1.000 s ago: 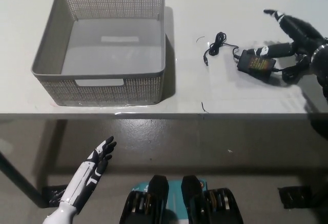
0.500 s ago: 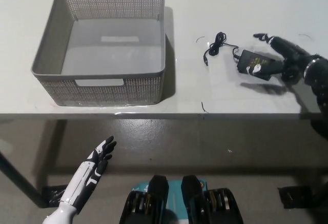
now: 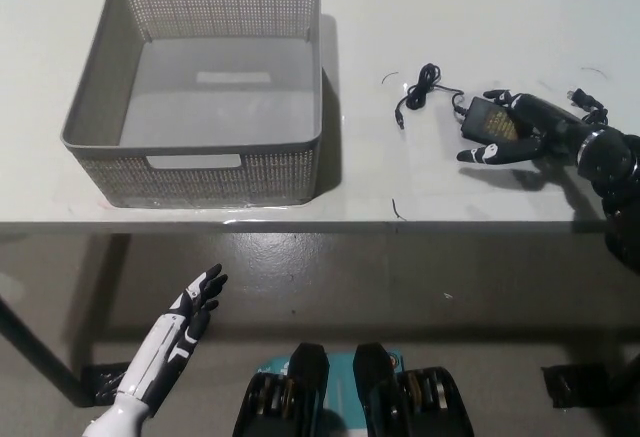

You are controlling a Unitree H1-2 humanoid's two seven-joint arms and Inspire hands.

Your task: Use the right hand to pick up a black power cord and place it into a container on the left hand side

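So the cord (image 3: 470,109) is lying on the white surface (image 3: 480,17), over on the right side, well apart from the basket (image 3: 200,147). Its black brick sits right at the right hand (image 3: 535,135), and the thin lead runs off to the left from it, ending in a small coiled loop with the plug end pointing down toward the front edge. A bit more cable pokes out on the far side of the hand, near the wrist.

The right hand is low on the surface, coming in from the right edge. Its fingers (image 3: 487,153) are spread, not closed. One reaches along the near side of the brick, others lie over or along its far side, so the brick sits between them. Can't tell from this angle if they're actually gripping it or just touching. The brick looks flat on the surface, not lifted.

The basket is grey, on the left half of the surface. The white left hand (image 3: 195,302) hangs below the front edge at lower left, fingers loosely apart, holding nothing.
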